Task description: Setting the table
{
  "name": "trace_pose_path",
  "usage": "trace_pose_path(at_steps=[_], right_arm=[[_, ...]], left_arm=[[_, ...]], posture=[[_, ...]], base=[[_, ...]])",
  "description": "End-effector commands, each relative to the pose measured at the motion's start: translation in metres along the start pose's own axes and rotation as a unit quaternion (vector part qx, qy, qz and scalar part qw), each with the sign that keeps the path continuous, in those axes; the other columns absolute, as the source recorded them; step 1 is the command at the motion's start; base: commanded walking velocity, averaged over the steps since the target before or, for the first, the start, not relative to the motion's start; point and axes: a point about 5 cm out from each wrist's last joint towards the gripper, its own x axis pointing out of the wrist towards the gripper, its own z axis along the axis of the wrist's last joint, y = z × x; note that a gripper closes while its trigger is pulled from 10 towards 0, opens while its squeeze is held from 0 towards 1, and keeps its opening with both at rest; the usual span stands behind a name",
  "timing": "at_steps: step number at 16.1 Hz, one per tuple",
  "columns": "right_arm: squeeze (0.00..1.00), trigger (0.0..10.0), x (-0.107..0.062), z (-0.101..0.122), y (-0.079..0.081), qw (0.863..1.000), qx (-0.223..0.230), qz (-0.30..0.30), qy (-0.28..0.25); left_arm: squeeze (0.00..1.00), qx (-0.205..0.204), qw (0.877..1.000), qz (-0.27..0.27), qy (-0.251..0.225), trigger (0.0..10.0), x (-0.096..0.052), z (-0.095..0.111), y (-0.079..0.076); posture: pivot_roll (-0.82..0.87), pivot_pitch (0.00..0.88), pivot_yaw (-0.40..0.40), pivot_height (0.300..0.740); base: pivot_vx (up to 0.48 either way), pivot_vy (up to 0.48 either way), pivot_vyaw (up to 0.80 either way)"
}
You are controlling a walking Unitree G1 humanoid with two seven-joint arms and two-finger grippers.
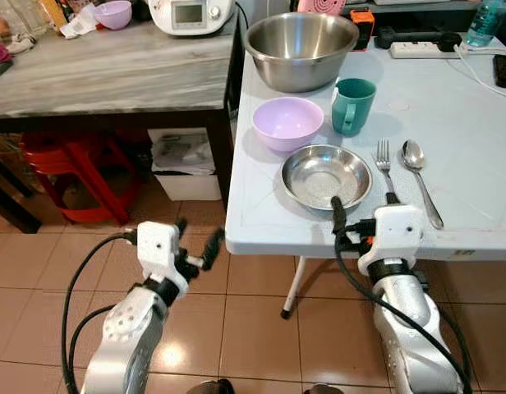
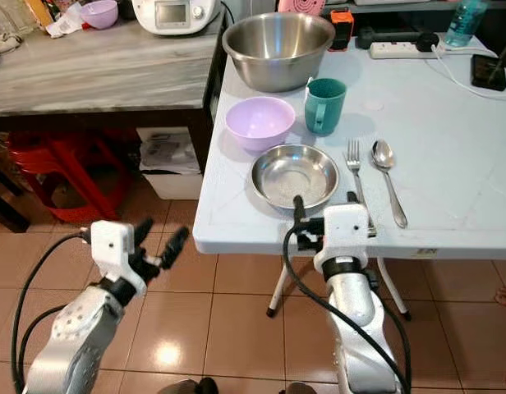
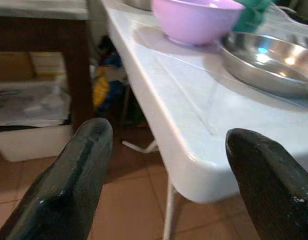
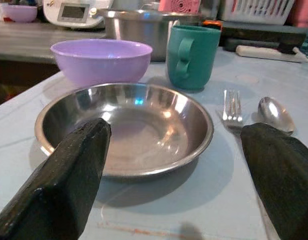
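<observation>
On the white table (image 1: 450,123) a shallow steel plate (image 1: 325,175) sits near the front edge. Behind it stand a purple bowl (image 1: 287,123) and a teal mug (image 1: 352,105). A fork (image 1: 384,160) and a spoon (image 1: 419,168) lie to the plate's right. My right gripper (image 1: 365,205) is open at the table's front edge, one finger by the plate's rim and the other by the fork's handle. In the right wrist view its fingers (image 4: 69,175) frame the plate (image 4: 124,125). My left gripper (image 1: 197,238) is open, just above table height, left of the table's corner.
A large steel bowl (image 1: 301,49) stands at the table's back, with a power strip (image 1: 421,49) and cable to its right. A grey counter (image 1: 105,74) adjoins on the left, with red stools (image 1: 80,180) and a white box (image 1: 183,164) beneath. Tiled floor (image 1: 261,320) lies below.
</observation>
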Motion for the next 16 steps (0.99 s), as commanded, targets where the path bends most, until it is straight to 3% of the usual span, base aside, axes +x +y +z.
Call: trace_pose_path(at_steps=[1, 8, 16], right_arm=[[0.00, 10.0, -0.002, 0.003, -0.005, 1.000, 0.016, -0.017, 0.006], [0.00, 10.0, -0.006, 0.002, -0.005, 1.000, 0.018, -0.023, 0.013], [0.00, 10.0, 0.015, 0.010, -0.025, 0.997, 0.059, -0.052, 0.018]], left_arm=[[0.00, 0.009, 0.999, -0.031, 0.000, 10.0, -0.004, 0.003, -0.005], [0.00, 0.001, 1.000, -0.028, 0.010, 10.0, -0.001, 0.003, -0.006], [0.00, 0.034, 0.998, -0.049, 0.007, 10.0, 0.003, 0.010, -0.009]], posture=[[-0.10, 0.194, 0.080, 0.740], [-0.11, 0.203, 0.091, 0.740], [-0.11, 0.221, 0.097, 0.740]], base=[[0.000, 0.000, 0.00], [0.000, 0.000, -0.06], [0.000, 0.000, 0.00]])
